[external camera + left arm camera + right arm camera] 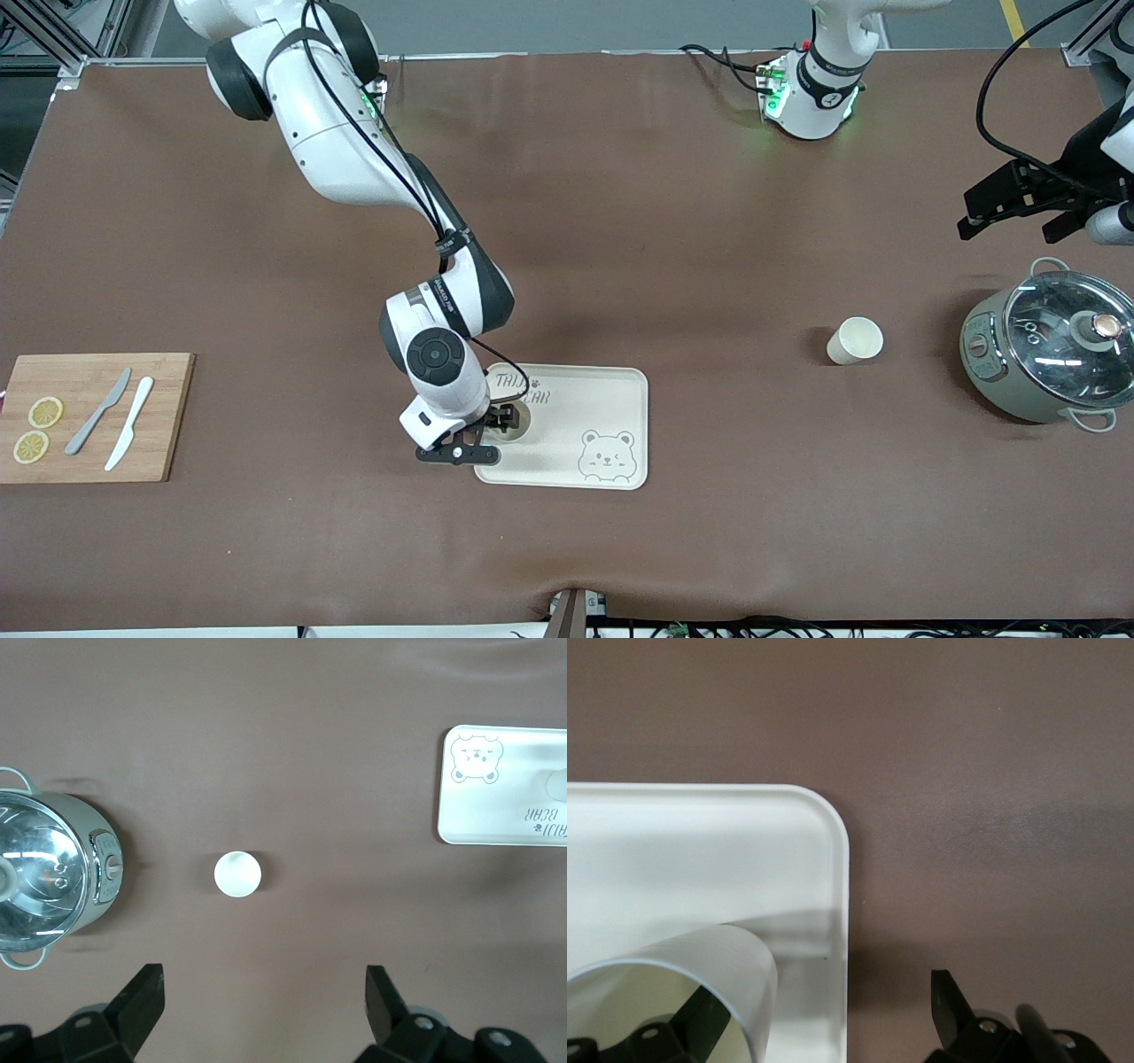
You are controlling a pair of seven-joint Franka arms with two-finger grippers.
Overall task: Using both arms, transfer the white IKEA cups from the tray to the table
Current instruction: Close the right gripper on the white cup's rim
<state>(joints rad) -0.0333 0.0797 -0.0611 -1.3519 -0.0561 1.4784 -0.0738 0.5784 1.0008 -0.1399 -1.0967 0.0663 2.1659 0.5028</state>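
Note:
One white cup (515,424) stands on the cream bear-printed tray (611,399), close to the rim at the right arm's end. My right gripper (498,424) is open and low over it. In the right wrist view one finger (704,1019) is inside the cup (718,961) and the other fingertip (946,1005) is outside the tray (700,859), over the table. The second white cup (856,340) stands upright on the table between the tray and the grey pot (1050,350). My left gripper (1015,221) hangs open and empty in the air near the pot; its wrist view shows the cup (237,874) beside the pot (53,873).
A wooden cutting board (97,416) with two knives and two lemon slices lies at the right arm's end of the table. The glass-lidded pot sits at the left arm's end. Brown tabletop lies between the tray (505,806) and the loose cup.

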